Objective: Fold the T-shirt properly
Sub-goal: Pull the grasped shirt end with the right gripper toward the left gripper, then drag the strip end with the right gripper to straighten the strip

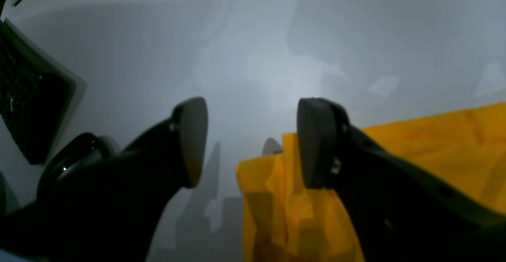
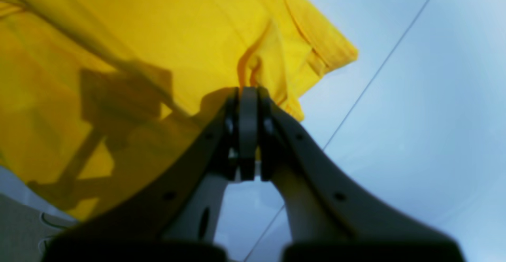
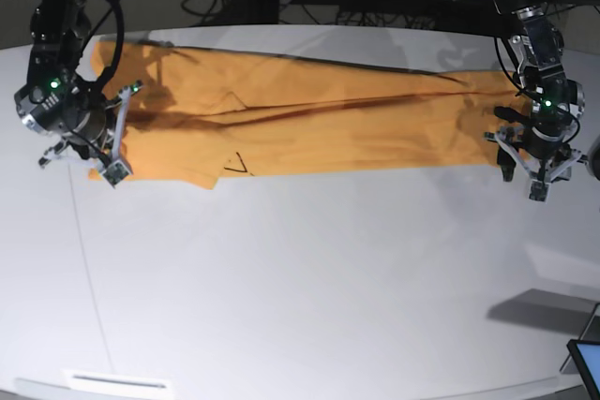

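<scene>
1. T-shirt [image 3: 309, 124] lies stretched as a long band across the far side of the surface [image 3: 309, 288], its long axis running from one arm to the other
2. My right hand [image 2: 248, 96] is clamped on one end of it
3. My left hand [image 1: 253, 143] stands open just beside the other end, gripping nothing, so I judge it must close there next
</scene>
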Robot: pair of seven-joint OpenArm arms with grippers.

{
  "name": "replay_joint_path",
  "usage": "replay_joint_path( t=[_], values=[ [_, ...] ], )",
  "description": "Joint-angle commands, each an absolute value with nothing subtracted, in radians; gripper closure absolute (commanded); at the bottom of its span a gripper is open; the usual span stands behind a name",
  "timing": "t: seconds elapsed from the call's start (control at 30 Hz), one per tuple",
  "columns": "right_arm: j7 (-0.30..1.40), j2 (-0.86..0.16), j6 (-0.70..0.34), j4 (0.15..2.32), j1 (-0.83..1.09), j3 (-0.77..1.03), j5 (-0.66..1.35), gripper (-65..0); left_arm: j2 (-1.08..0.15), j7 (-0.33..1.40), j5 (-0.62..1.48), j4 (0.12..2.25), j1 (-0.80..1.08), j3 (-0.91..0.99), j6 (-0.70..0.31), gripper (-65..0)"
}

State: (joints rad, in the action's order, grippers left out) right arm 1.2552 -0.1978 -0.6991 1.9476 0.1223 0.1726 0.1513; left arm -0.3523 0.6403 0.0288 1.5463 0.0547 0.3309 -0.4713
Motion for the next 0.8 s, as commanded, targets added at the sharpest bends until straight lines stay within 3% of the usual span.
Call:
replay_joint_path(
  t=[0.0, 0.77],
  values=[
    [1.25, -0.208, -0.698, 1.971, 0.11, 0.179, 0.153, -0.3, -0.371, 0.622, 0.031, 1.561, 0.041, 0.337, -0.464, -35.1],
    [1.241, -0.17, -0.698, 1.94, 0.203, 0.174, 0.153, -0.3, -0.372, 0.622, 0.031, 1.561, 0.041, 0.337, -0.464, -35.1]
  ],
)
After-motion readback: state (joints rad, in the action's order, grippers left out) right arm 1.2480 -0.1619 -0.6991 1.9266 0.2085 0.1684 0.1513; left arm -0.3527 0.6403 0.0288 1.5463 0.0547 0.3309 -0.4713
